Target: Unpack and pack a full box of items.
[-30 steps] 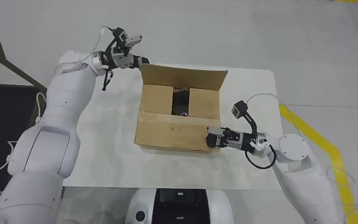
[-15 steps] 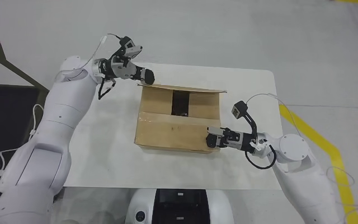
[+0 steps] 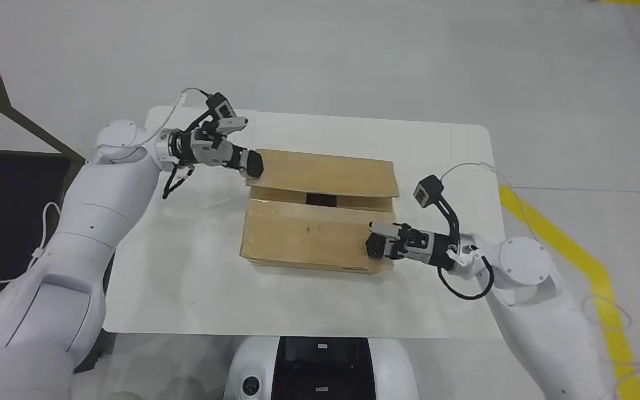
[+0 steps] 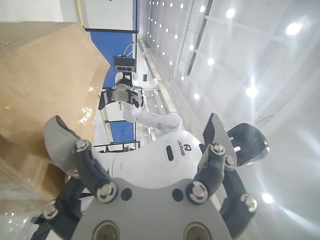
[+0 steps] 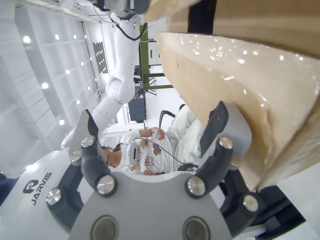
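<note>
Both claws are spread apart: left gripper [image 3: 252, 163] is touching the far flap [image 3: 330, 175] beside it, right gripper [image 3: 372, 245] the near flap [image 3: 310, 228]. Flaps risk springing open if contact slips.

The left arm [image 3: 105, 200] extends forward from the shoulder with the forearm turned inward, so the left gripper [image 3: 251, 163] points toward the robot's right side. Its fingers [image 4: 60, 136] stand wide apart. The right arm [image 3: 520, 268] is bent at the elbow, with the forearm lying across toward the left. The right gripper [image 3: 374, 246] also has its fingers [image 5: 217, 123] spread wide.
</note>
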